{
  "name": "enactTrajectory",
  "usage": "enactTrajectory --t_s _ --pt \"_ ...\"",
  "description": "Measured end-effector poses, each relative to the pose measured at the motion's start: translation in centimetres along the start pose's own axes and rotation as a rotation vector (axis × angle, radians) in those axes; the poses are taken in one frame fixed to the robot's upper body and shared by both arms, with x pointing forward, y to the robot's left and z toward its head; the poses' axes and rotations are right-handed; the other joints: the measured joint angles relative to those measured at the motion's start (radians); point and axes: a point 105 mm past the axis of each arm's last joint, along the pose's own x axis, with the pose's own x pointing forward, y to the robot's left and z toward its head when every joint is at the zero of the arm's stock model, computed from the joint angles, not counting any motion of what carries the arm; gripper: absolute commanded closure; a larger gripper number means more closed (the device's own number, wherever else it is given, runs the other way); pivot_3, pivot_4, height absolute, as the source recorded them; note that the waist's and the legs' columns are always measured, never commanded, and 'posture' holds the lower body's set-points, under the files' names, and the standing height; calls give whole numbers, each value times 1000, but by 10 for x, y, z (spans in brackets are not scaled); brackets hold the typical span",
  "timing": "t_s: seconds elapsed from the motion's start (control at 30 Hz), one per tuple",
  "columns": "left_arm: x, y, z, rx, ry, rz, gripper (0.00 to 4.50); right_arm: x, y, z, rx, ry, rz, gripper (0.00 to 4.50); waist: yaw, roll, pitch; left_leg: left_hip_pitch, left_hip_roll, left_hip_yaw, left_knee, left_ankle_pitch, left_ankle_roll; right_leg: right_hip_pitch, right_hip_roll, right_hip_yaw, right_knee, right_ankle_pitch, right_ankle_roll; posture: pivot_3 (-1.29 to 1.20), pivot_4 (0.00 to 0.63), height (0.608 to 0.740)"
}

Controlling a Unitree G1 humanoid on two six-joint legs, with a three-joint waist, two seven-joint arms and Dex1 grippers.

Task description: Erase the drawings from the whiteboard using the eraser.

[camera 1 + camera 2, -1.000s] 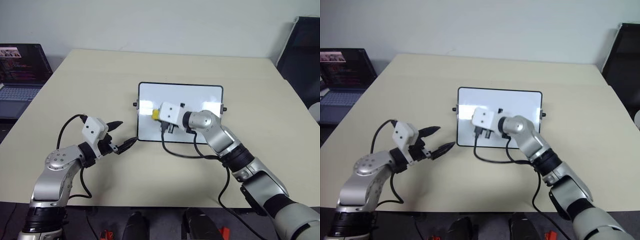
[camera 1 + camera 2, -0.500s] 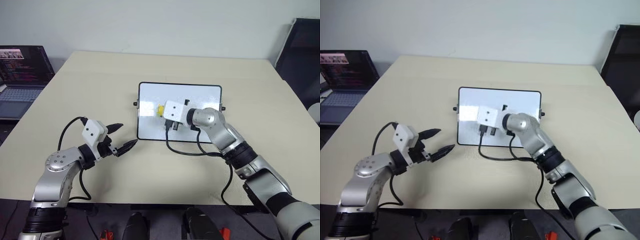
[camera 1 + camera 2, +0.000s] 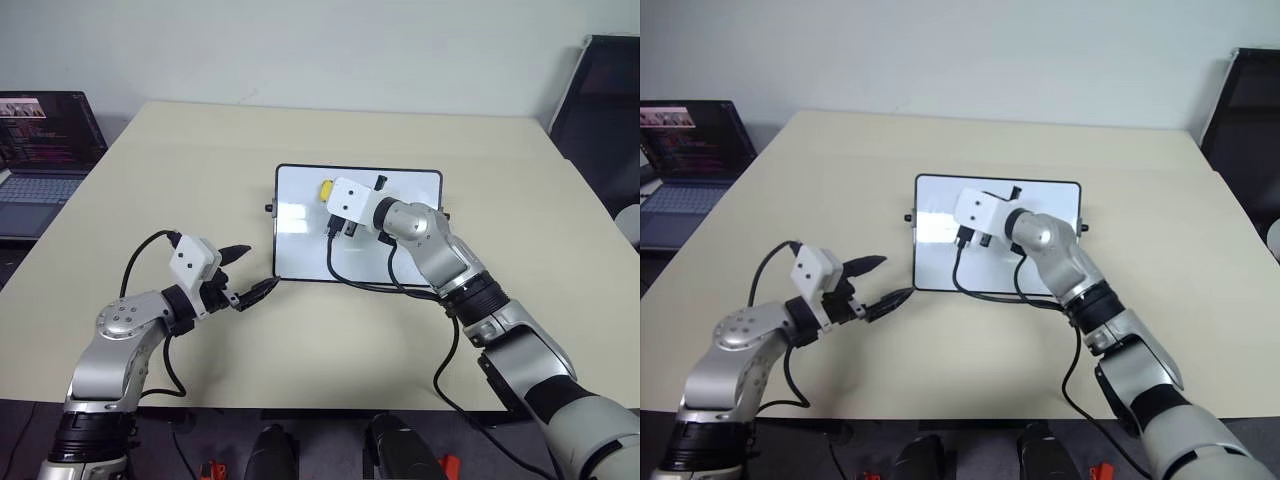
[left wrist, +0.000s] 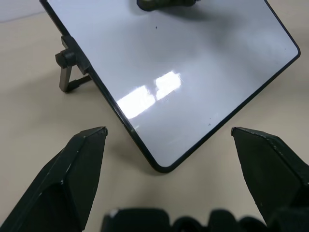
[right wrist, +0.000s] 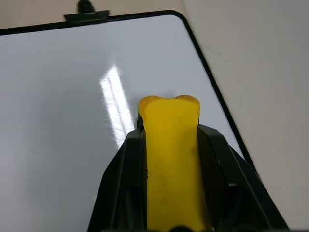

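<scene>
We counted one laptop (image 3: 40, 165) way off at 9 o'clock past the table's (image 3: 200, 150) left edge, one whiteboard (image 3: 300, 235) lying mid-table, one eraser (image 3: 326, 189), and two grippers. No blue marks could be made out on the board where it showed, just glare patches.

Left to right: the left gripper (image 3: 248, 276) hovered off the board's lower left corner, around 7 o'clock from it, jaws spread wide with nothing between them, one fingertip (image 3: 268, 287) just beside the frame. Plenty of bare tabletop all round the board, especially toward 12 and 3 o'clock.

The right gripper (image 5: 169, 145) was over the board's top edge, about 12 o'clock, jaws clamped tight on the yellow eraser, whose tip sat near the black frame by a rounded corner.
</scene>
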Motion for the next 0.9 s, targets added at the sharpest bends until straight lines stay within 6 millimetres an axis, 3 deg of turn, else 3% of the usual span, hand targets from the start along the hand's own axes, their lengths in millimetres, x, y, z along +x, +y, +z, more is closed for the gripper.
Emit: enactTrajectory --t_s 0.13,0.23,0.33,0.4,0.53,0.73,0.9 --pt "1 -1 0 -7 6 -1 0 -4 39 1 4 -16 193 3398 0 1 0 0 0 -1 0 0 0 0 0 -1 0 -1 -1 0 150 740" --pt "2 -3 4 -1 1 -7 0 -3 35 -4 12 7 154 3398 2 1 1 0 -1 -2 2 0 0 0 0 -1 1 1 -2 0 150 740" --pt "3 -4 7 0 -1 -6 0 -1 4 -8 1 40 10 3398 3 1 1 1 -1 -2 3 0 0 -3 -1 -1 0 2 -2 0 150 740" --pt "4 -4 6 -4 0 -6 0 -3 -5 -12 14 52 -30 3398 3 1 1 1 -2 -2 3 0 0 -2 -1 -1 0 2 -2 0 150 740" --pt "4 -5 6 -15 3 -8 0 -4 0 -10 34 36 -6 3398 0 1 1 1 -1 -3 3 1 0 0 0 -1 0 2 -2 0 150 740" --pt "6 -7 7 -20 -7 -23 0 -17 35 -8 96 -1 134 3398 2 1 1 -1 -1 -3 0 0 0 0 0 -1 0 0 0 0 150 740" --pt "15 -15 14 -13 -30 -95 0 -42 24 -23 253 27 19 3398 18 1 1 -2 -1 -3 0 0 0 -1 0 -1 -1 -1 -2 0 150 740"
